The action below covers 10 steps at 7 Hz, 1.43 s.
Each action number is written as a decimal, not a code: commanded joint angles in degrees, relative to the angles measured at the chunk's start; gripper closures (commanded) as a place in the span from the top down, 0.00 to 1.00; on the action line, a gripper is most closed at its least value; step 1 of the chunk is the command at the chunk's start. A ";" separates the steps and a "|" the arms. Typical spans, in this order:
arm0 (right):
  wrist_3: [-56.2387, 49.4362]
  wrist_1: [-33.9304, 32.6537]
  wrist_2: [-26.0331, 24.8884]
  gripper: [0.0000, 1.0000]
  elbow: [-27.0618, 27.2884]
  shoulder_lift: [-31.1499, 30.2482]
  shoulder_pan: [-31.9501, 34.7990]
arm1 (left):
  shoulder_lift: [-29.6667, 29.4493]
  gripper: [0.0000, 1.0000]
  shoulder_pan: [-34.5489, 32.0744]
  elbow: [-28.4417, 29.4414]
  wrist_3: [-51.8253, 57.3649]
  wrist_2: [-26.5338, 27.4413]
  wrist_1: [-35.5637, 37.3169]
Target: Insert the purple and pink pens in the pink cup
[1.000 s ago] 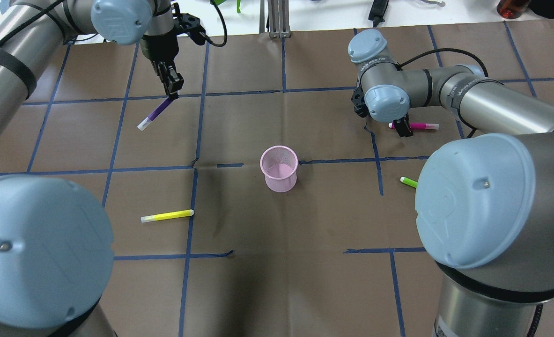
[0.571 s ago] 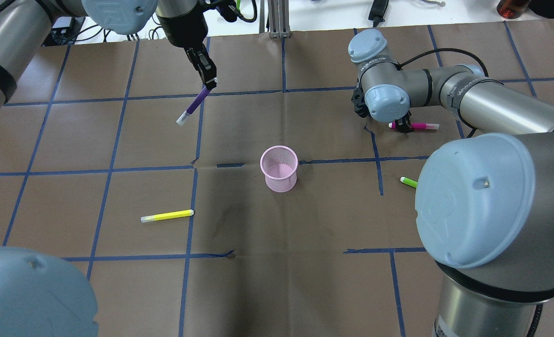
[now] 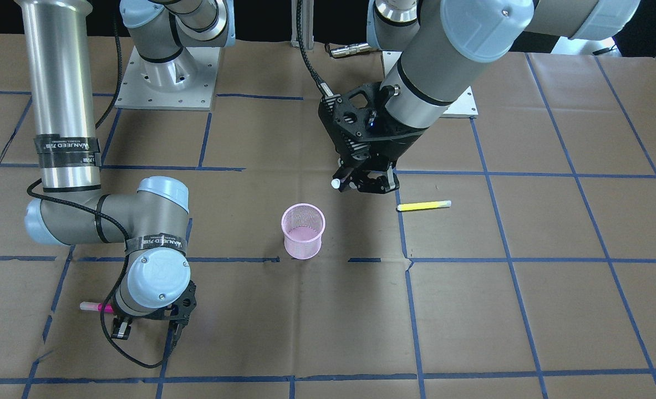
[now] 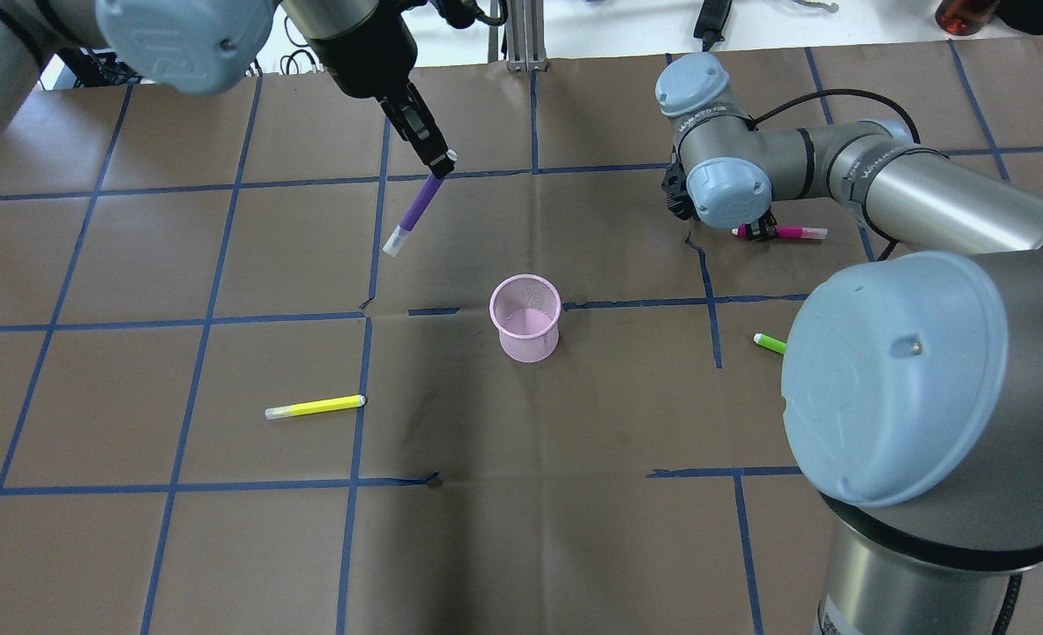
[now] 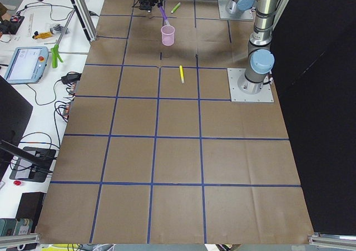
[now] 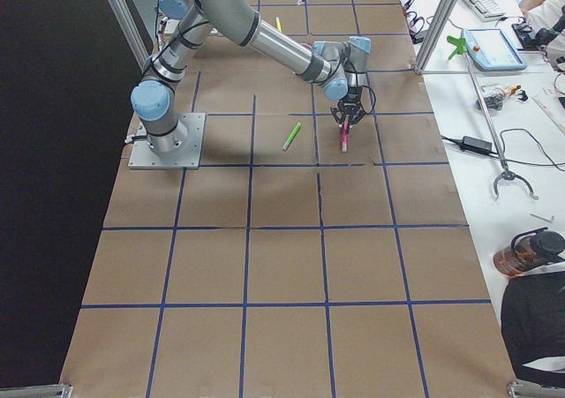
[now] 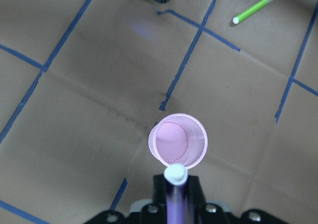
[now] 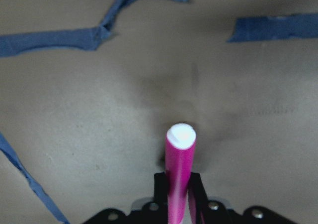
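The pink mesh cup (image 4: 525,317) stands upright mid-table; it also shows in the front view (image 3: 303,230). My left gripper (image 4: 428,150) is shut on the purple pen (image 4: 415,207) and holds it in the air, slanted, beyond and left of the cup. In the left wrist view the pen (image 7: 175,194) points just short of the cup's rim (image 7: 179,139). My right gripper (image 4: 755,231) is low at the table, its fingers closed against one end of the pink pen (image 4: 794,234), which lies on the paper. The right wrist view shows the pink pen (image 8: 180,174) between the fingers.
A yellow pen (image 4: 314,407) lies on the near left of the table. A green pen (image 4: 770,343) lies on the right, partly hidden by my right arm's shoulder. Brown paper with blue tape lines covers the table. Cables and tools lie along the far edge.
My left gripper has carried the purple pen to the right, nearer the cup. My right gripper has closed on the pink pen.
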 commanded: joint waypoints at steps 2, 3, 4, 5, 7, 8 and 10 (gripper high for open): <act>-1.44 -0.67 0.03 0.08 -0.78 -0.53 -0.16 | 0.56 0.00 -0.55 -9.78 -3.24 -7.80 18.16; -2.41 -0.49 -0.24 0.08 -1.92 -2.28 -0.43 | -0.57 0.00 -2.04 -10.48 -3.50 -8.88 21.93; -3.29 -0.06 -0.24 0.08 -2.28 -5.17 -0.60 | -2.07 0.00 -3.18 -11.10 -3.85 -8.98 23.44; -3.65 0.03 0.20 0.08 -2.20 -8.15 -0.86 | -2.78 0.00 -3.37 -11.98 -3.76 -8.89 23.37; -3.57 0.04 4.83 0.08 -2.20 -12.90 -1.74 | -4.62 0.00 -3.54 -16.01 -3.68 -8.80 28.16; -3.56 0.30 8.51 0.08 -1.94 -15.10 -2.27 | -4.37 0.00 -3.55 -18.20 -3.68 -8.89 32.03; -3.48 8.94 19.14 0.08 -2.11 -21.33 -2.45 | -4.89 0.00 -3.46 -19.10 -3.50 -8.63 33.48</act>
